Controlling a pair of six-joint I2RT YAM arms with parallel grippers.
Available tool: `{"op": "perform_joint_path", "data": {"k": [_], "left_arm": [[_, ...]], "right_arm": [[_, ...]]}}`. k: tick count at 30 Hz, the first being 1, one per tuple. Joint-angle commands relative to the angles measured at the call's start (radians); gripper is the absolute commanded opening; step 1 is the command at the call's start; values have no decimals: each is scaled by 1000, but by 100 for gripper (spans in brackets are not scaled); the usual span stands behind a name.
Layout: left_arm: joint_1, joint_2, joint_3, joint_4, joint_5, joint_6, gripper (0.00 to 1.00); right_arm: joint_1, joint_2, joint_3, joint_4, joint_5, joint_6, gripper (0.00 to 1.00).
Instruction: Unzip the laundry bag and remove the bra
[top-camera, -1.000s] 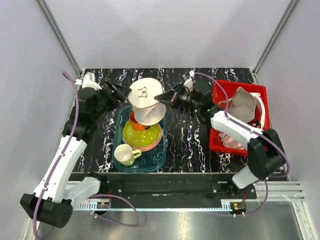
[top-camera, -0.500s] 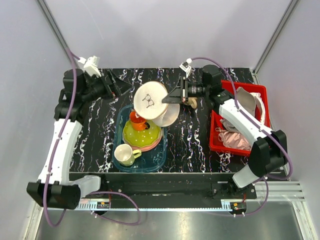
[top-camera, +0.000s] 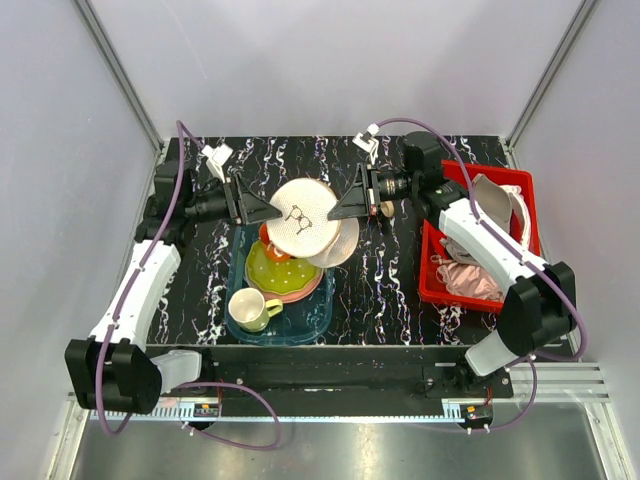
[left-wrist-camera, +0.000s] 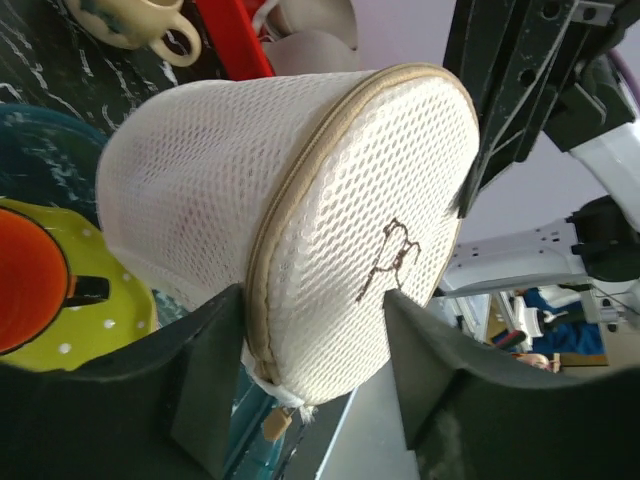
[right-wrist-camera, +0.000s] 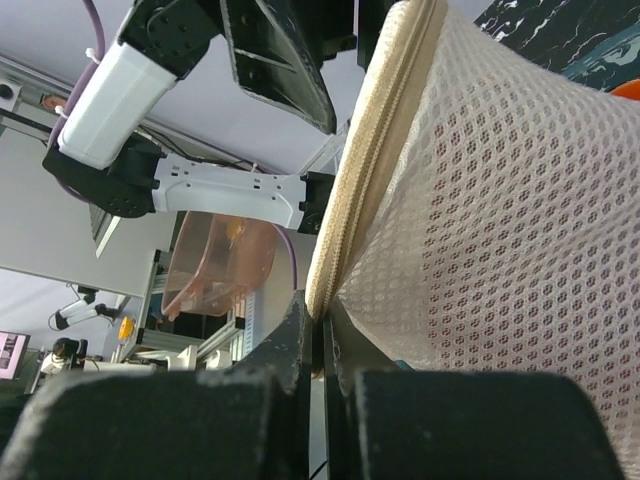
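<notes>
Over the marbled bench (top-camera: 390, 290), above the teal tray (top-camera: 322, 312), our right hand (top-camera: 336, 209) clenches the light, floppy mesh laundry bag (top-camera: 305, 218) by its firmer zip seam (right-wrist-camera: 345, 215), the best hold; left hand (top-camera: 268, 208) straddles it, grip unclear.

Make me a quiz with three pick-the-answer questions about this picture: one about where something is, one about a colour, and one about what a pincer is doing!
1. Where is the red plastic bin?
A. on the right side of the black marbled table
B. on its left side
C. inside the tray

2. What colour is the oblong plastic tray?
A. pink
B. teal
C. white

3. What is the right pincer doing?
A. standing wide open
B. gripping a mug
C. pinching the edge of the round off-white mesh laundry bag

Answers:
1 A, the bin sits at the table's right end.
2 B, the tray's rim is teal.
3 C, the right wrist view shows the pincer closed on the bag's edge.
</notes>
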Motion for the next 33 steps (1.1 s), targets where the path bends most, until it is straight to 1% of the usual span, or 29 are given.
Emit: {"op": "perform_joint_path", "data": {"k": [1,2,3,5,6,7,8,9,10,11,12,13,14,15,16,17,18,19,20,22,23,25,27,29,30,32,33], "left_arm": [[-7,-50,-52,214,128,-103,54],[-9,-50,-55,226,133,-117,49],[-9,-48,-57,225,137,-120,30],[-10,-45,-60,228,136,-138,2],[-10,-48,-60,228,128,-147,0],[-10,-51,-60,228,107,-158,0],[-9,-59,-56,217,48,-185,0],[-7,-74,-48,188,-5,-193,0],[-7,-88,-33,154,-69,-198,0],[-10,-102,-32,119,-200,-240,0],[-10,-120,-36,97,-274,-271,0],[-18,-161,-45,94,-336,-299,0],[-25,-186,-58,90,-446,-336,0],[-30,-205,-68,88,-492,-359,0],[-36,-234,-74,80,-534,-383,0],[-42,-248,-78,70,-618,-417,0],[-50,-257,-74,63,-660,-429,0],[-70,-265,-69,51,-698,-440,0],[-85,-272,-65,45,-770,-451,0],[-134,-266,-39,44,-835,-457,0],[-150,-243,-28,36,-881,-457,0],[-197,-210,27,5,-928,-453,0],[-229,-148,81,-91,-1008,-445,0],[-263,-108,157,-184,-1077,-448,0],[-271,-76,177,-208,-1085,-450,0],[-291,-58,224,-246,-1103,-443,0],[-298,-52,233,-253,-1114,-442,0]], "right_arm": [[3,23,47,21,-54,-31,0],[4,32,53,27,-64,-34,0],[1,43,63,44,-77,-35,0],[-8,80,83,46,-83,-31,0],[-23,97,114,81,-71,3,0],[-36,135,135,75,-20,32,0],[-51,150,157,69,16,65,36],[-83,161,172,63,61,98,57],[-94,152,168,60,155,127,68],[-97,131,159,20,219,112,85],[-97,103,153,-91,309,77,88],[-79,39,145,-136,491,7,89],[-71,7,131,-169,573,-11,90],[-65,-27,96,-199,636,-18,90],[-42,-91,78,-216,734,-34,90],[-22,-124,62,-232,776,-43,89],[5,-153,36,-270,823,-60,88],[36,-206,25,-284,930,-69,86],[109,-227,12,-291,971,-75,86],[176,-251,-12,-310,1044,-68,84],[238,-253,-15,-310,1054,-59,84],[301,-244,-13,-307,1089,-48,82],[372,-228,5,-299,1098,-45,78],[401,-210,17,-286,1095,-29,74],[424,-205,25,-264,1086,-16,72],[444,-190,33,-241,1068,-5,71],[452,-179,48,-233,1062,0,69]]}}
